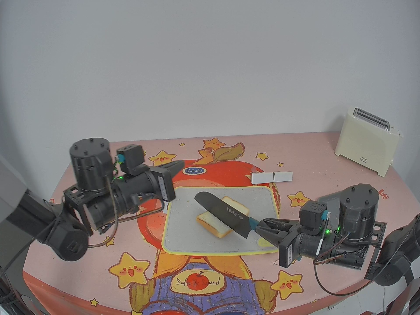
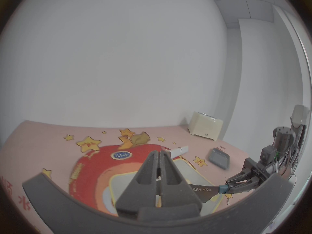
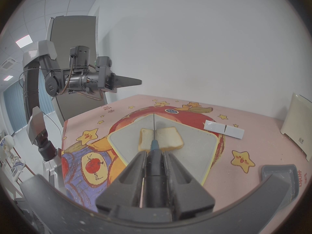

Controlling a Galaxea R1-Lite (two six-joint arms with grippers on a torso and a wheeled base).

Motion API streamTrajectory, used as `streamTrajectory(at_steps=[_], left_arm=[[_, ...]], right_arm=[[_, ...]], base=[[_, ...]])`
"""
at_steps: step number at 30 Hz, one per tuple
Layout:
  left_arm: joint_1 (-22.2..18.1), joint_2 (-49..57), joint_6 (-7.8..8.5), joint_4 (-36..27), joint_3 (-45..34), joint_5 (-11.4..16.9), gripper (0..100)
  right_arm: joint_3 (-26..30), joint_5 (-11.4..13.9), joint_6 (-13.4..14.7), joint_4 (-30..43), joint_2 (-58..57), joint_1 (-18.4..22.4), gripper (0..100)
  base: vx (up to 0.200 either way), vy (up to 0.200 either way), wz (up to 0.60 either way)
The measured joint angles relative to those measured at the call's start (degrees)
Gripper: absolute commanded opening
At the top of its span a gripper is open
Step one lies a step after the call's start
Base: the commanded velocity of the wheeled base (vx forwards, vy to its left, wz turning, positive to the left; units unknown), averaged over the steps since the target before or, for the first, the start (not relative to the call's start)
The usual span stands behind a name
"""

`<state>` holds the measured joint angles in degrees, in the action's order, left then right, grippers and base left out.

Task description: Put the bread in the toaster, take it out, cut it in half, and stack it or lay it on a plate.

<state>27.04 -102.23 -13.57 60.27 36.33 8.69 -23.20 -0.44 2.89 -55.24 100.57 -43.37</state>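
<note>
- Our right fingers (image 3: 128, 182) are clenched on the handle of the knife (image 1: 223, 211). Its blade runs from them diagonally toward the desk's far left, across the middle of the bread (image 1: 213, 225).
- The bread lies flat at the centre of the cutting board (image 1: 183, 237). We cannot tell whether it is already parted under the blade.
- Our left fingers (image 2: 148, 176) are pressed together on nothing, above the board's left edge.
- The toaster (image 1: 367, 141) stands at the far right corner.
- The grey dish (image 2: 219, 158) sits near the right edge, well apart from the bread.
</note>
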Motion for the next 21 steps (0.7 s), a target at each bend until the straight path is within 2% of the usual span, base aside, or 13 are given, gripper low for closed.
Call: streamTrajectory(at_steps=[11, 21], left_arm=[[-10.09, 16.37, -0.28, 0.62, -10.40, 2.08, 0], [-12.02, 22.22, -0.46, 0.63, -12.28, 2.19, 0]], right_arm=[[0.38, -0.07, -0.05, -1.37, 0.11, 0.02, 0], [0.46, -0.29, -0.18, -1.54, -0.38, -0.22, 0]], base=[[0.000, 0.000, 0.00], [0.000, 0.000, 0.00]])
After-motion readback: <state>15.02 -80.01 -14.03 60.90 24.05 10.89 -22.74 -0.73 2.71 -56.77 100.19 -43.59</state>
